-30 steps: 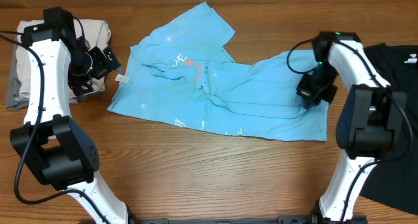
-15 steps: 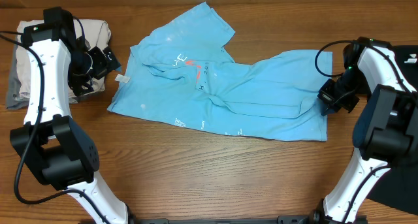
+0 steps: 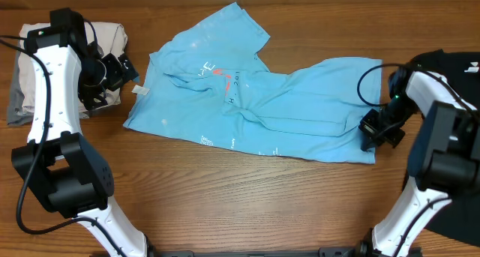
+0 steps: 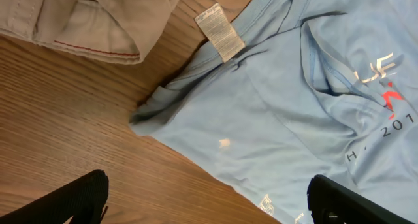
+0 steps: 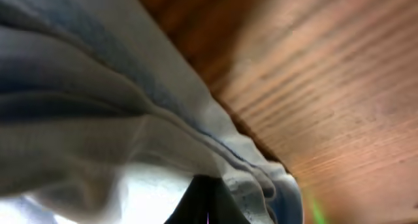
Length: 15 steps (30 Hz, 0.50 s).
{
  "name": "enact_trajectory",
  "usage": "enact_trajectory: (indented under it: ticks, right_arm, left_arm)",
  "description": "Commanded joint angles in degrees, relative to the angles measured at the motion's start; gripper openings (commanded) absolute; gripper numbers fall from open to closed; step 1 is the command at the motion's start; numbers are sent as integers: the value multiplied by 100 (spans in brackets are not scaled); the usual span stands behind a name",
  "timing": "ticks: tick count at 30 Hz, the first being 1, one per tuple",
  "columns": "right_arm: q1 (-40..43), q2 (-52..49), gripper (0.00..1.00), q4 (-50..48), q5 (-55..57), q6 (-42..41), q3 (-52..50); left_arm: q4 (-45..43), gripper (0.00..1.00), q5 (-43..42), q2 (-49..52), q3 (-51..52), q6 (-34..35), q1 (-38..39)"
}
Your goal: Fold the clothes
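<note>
Spreading step: right hand (image 3: 373,129) pinches T-shirt (image 3: 247,100) hem corner, left hand (image 3: 121,67) spread; next probably draw hem flat.

**A:** The T-shirt (image 3: 300,107) read as soft, matt knit cloth, creased all over, with the lettering printed flat on it.

**B:** And the surface (image 3: 225,204) under it was brown wood, smooth, with clear grain and a faint sheen.

**A:** The label (image 4: 221,32) was thin and white. Woven or papery, I couldn't tell.

**B:** The beige garment (image 4: 98,15) looked like heavier woven cloth with stitched seams. The left arm (image 3: 54,85) wore glossy white plastic shells.
</note>
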State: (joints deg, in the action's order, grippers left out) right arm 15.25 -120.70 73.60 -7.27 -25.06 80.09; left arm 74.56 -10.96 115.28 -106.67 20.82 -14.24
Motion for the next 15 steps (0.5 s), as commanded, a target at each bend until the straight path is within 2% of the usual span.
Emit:
enact_trajectory:
  ticks: [1, 7, 15]
  right_arm:
    - [278, 22, 4, -380, 629, -457, -632]
    - [772, 37, 4, -546, 848, -562, -837]
    - [702, 212, 4, -181, 807, -494, -229]
  left_arm:
    - [-4, 100, -48, -181, -105, -48, 39]
    - [-4, 100, -48, -181, -105, -48, 39]
    - [-4, 100, -50, -181, -105, -48, 39]
